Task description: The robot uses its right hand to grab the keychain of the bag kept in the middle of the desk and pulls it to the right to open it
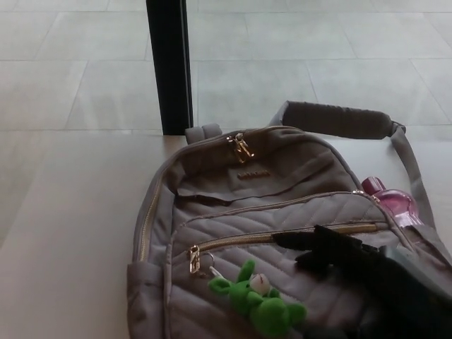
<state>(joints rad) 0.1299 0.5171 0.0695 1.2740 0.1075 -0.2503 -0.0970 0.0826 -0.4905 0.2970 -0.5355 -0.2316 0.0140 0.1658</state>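
Tabletop (63, 233): wide bare room left of bag, far edge just behind it. Bag (233, 205): grey, flat, lower and right parts cut off. Right hand (339, 254): over front pocket, fingers spread, holding nothing, partly blurred. Keychain (258, 304): green plush, lower left of hand, apart from it.

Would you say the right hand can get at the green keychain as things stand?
Probably yes: the right hand lies on the bag just right of the green keychain, with only bare quilted fabric between them and nothing covering the toy.
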